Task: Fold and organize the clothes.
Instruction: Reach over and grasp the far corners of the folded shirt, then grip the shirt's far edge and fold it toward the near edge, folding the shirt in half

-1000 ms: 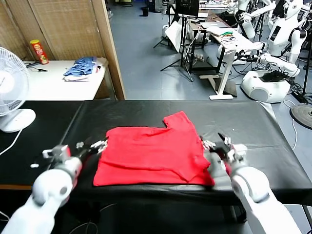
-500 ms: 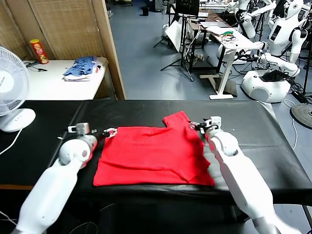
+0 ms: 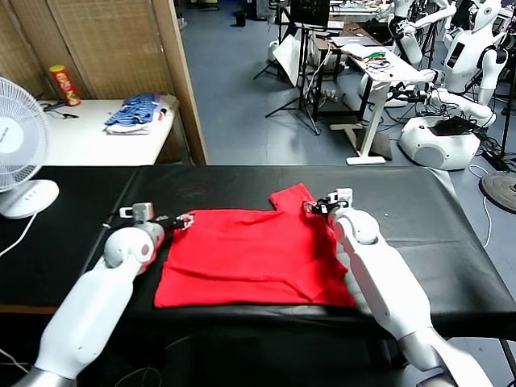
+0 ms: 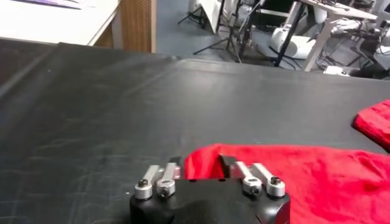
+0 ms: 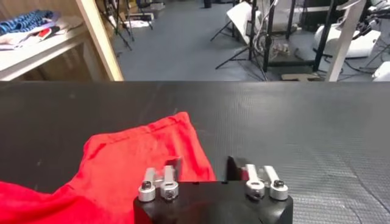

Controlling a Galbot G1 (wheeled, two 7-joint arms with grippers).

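Two claws rest on the red T-shirt (image 3: 254,254) on the black counter (image 3: 419,218): left claw (image 3: 187,219) and right claw (image 3: 313,207) each closing on a far corner.

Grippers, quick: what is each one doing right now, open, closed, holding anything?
Left gripper: at the far left corner of the red T-shirt; partly open and closing.
Right gripper: at the shirt's far right sleeve; partly open and closing too.
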